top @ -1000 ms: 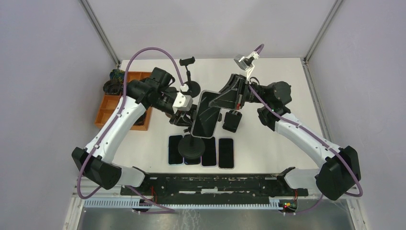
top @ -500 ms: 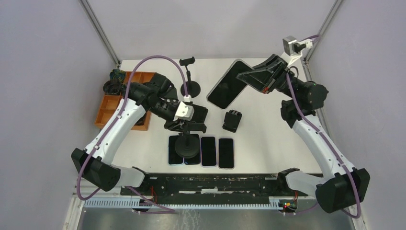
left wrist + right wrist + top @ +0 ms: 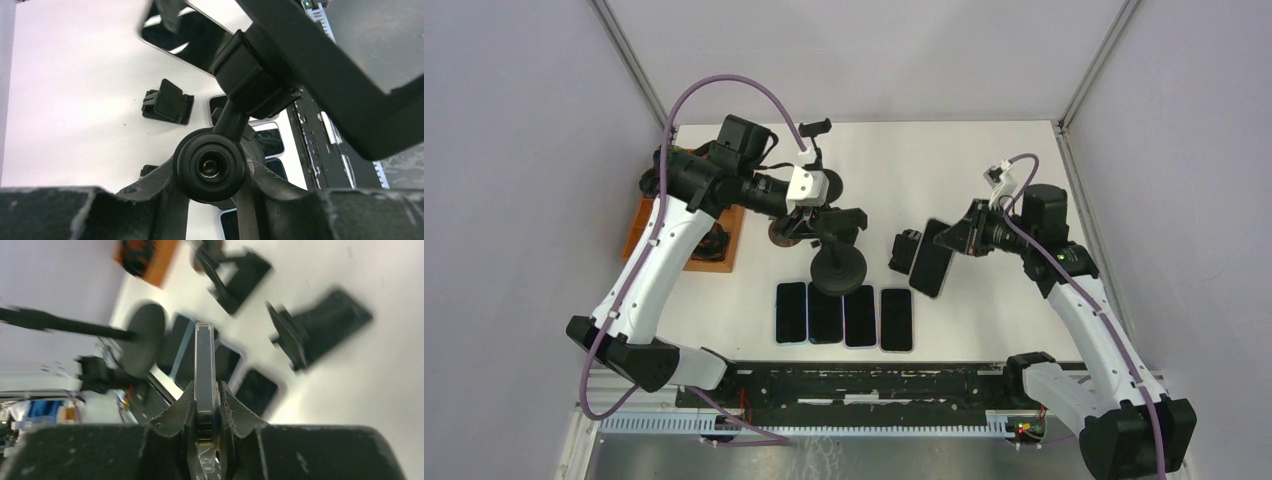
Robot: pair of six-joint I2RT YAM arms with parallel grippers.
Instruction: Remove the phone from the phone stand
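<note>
**Item 1, phone**. Out of its cradle and to the right of the phone stand, past the small folded holder. It is pinched edge-on in the right tool, whose two fingers are closed on its flat faces. The grip covers part of both faces. It hangs clear of the desk.

**Item 2, phone stand.** Round base, thin stem, and an empty clamp head. The left tool is closed on the joint knob below the head, judged to be steadying the stand while the phone is carried clear. The base overlaps the far end of the phone row, and whether it rests on the desk or is lifted cannot be told.

**Item 3, row of four phones**. Lies flat on the near side of the stand.

**Item 4, second stand**. Behind the phone stand, with nothing in it.

**Item 5, orange tray**. Left of the phone stand, at the desk edge.

**Room.** Bare desk lies right of and behind the stand. The tightest spot for the phone is between the folded holder and the right end of the row.

**Status.** Removal is judged done, with the set-down remaining.
</note>
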